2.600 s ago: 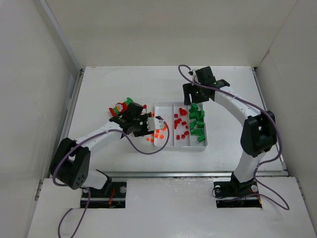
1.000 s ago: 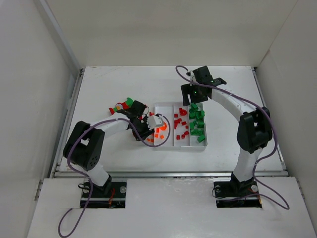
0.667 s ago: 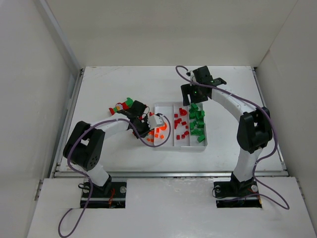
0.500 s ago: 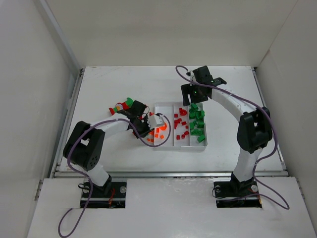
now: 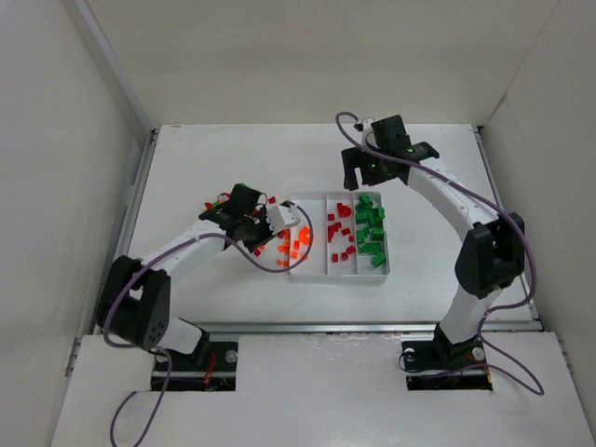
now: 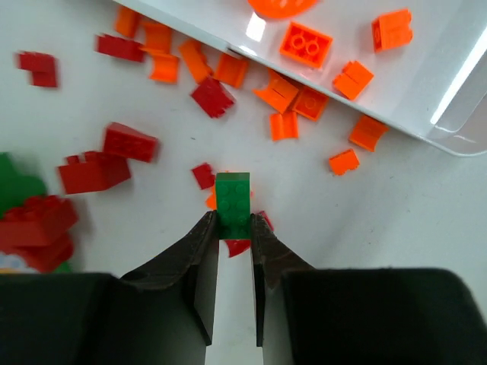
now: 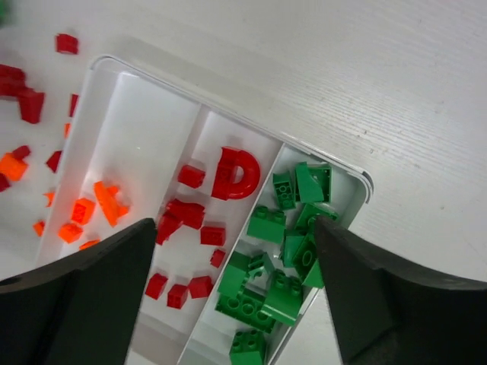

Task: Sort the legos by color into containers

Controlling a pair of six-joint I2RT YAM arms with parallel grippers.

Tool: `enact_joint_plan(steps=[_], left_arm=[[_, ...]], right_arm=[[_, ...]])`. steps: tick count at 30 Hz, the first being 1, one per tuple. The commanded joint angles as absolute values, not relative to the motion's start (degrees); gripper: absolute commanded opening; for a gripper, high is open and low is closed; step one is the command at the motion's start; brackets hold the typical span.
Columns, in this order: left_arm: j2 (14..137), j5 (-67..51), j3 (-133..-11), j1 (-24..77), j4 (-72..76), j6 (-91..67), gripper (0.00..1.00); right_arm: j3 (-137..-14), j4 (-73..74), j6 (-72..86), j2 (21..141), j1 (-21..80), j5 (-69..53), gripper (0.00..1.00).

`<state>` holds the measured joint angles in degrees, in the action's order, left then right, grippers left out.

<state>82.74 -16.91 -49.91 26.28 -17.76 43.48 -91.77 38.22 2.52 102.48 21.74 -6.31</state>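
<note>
My left gripper (image 6: 233,224) is shut on a small green lego (image 6: 233,199), held just above loose red (image 6: 129,142) and orange legos (image 6: 283,95) scattered on the table left of the white tray (image 5: 340,277). The tray's three containers hold orange (image 7: 103,201), red (image 7: 198,217) and green legos (image 7: 281,281), each colour in its own compartment. My right gripper (image 7: 236,236) hangs open and empty above the tray's far end, over the green and red compartments.
More red and green pieces (image 5: 222,200) lie in a cluster left of the left wrist. The tray's near-left rim (image 6: 380,114) runs close to the loose orange bricks. White walls enclose the table on three sides.
The left gripper has shut on the green lego and barely moved, still just left of the tray. The right gripper has shifted slightly away from the tray's far end and opened wider.
</note>
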Motion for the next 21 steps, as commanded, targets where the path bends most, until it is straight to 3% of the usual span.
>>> enact_joint_plan(steps=[1,3,4,12,16,18,21], left_arm=[[76.48,-17.67,-49.48,26.37,-15.83,42.80,0.00],[72.26,-18.37,-49.48,26.37,-14.34,42.28,0.00],[70.77,-18.37,-49.48,27.06,-13.37,42.28,0.00],[59.24,-21.17,-49.48,29.79,6.40,41.57,0.00],[58.71,-23.29,-52.20,30.94,9.32,40.08,0.00],[58.10,-24.34,-52.82,31.73,9.32,39.55,0.00],[56.87,-24.96,-53.35,33.22,7.83,39.55,0.00]], right_arm=[[-90.18,34.01,1.32,95.55,21.53,-9.75,0.87],[-88.60,33.40,1.32,92.57,21.53,-10.46,1.00],[-88.59,33.40,1.32,91.42,21.53,-10.46,1.00],[-88.33,29.37,3.25,83.33,28.03,-19.22,1.00],[-82.19,10.18,12.54,80.34,30.23,-35.65,1.00],[-81.04,8.70,16.68,80.33,30.23,-35.68,1.00],[-82.44,8.70,17.23,81.21,31.63,-35.68,0.87]])
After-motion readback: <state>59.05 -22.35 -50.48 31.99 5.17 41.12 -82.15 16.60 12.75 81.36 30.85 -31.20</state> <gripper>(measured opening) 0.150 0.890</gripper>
